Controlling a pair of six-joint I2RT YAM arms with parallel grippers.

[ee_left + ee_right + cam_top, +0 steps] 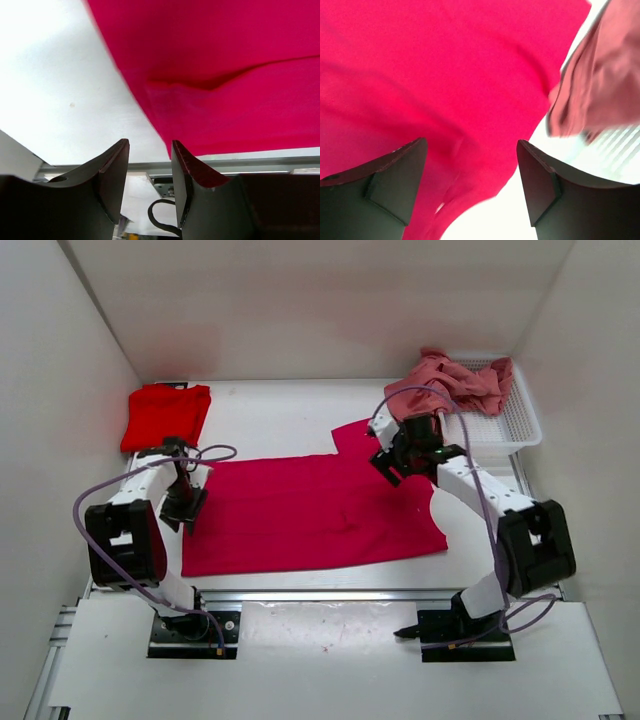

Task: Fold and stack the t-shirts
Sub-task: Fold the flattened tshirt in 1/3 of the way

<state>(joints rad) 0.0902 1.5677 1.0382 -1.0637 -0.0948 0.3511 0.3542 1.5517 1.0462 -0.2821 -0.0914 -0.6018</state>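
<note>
Crimson shirt [320, 515] is spread flat mid-table, one sleeve pointing to the back right. Left gripper [183, 508] sits at the shirt's left edge, jaws partly apart, nothing between them. Right gripper [395, 468] is over the shirt's right side near that sleeve, jaws wide apart, empty. Red shirt [165, 415] lies folded at the back left. Pink shirt [455, 380] is bunched over the left end of the basket [515, 425] at the back right

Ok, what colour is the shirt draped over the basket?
The shirt is dusty salmon pink; the top view shows it best.
</note>
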